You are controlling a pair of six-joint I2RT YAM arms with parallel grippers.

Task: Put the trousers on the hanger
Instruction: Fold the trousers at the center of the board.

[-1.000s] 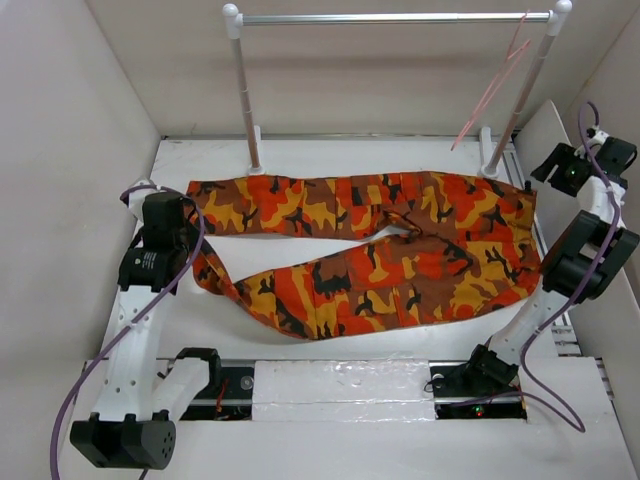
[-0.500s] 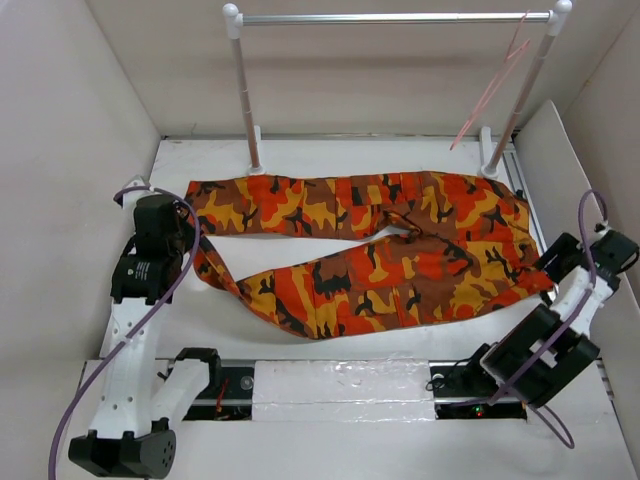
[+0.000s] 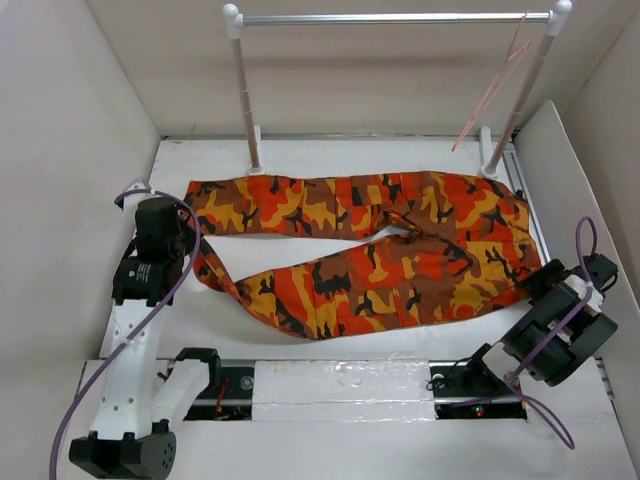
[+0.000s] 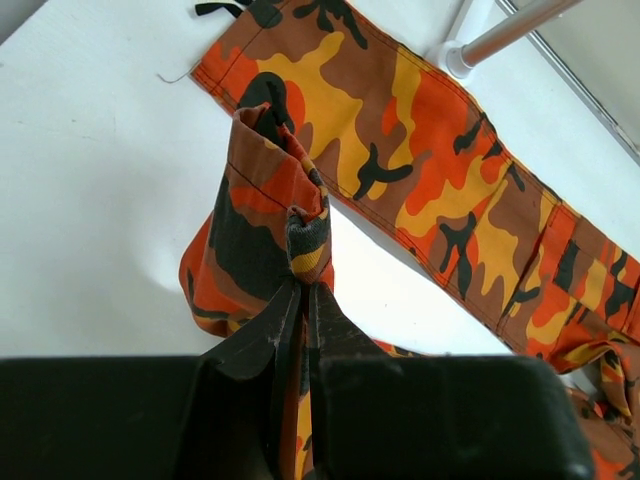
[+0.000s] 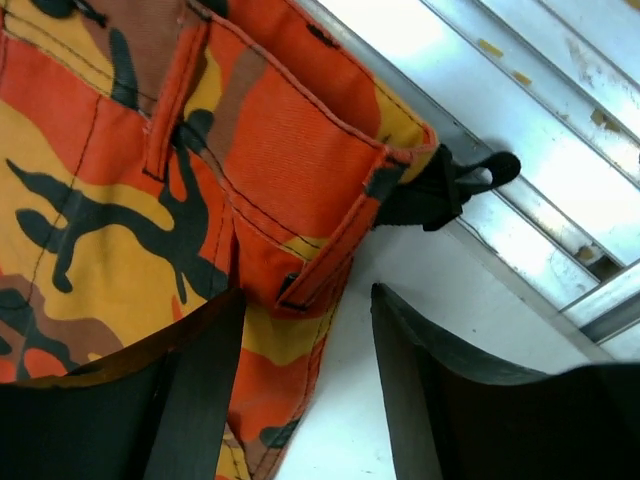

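The camouflage trousers (image 3: pixel 380 250) lie spread flat across the table, waistband at the right, legs running left. My left gripper (image 3: pixel 190 245) is shut on the hem of the near leg; the wrist view shows the cloth (image 4: pixel 290 215) pinched and bunched between its jaws (image 4: pixel 303 295). My right gripper (image 3: pixel 545 283) is open at the waistband's near right corner; in the right wrist view its jaws stand either side of the waistband edge (image 5: pixel 320 250), gripper midpoint (image 5: pixel 305 300). The pale-pink wire hanger (image 3: pixel 492 88) hangs from the right end of the silver bar.
A silver bar (image 3: pixel 395 18) on two white-capped posts (image 3: pixel 245 90) stands at the back. White walls close in on the left, back and right. A metal rail (image 5: pixel 520 220) runs along the table's right side beside the waistband.
My right arm has swung down from the far right to the waistband's near right corner. My left gripper has held its place on the leg hem.
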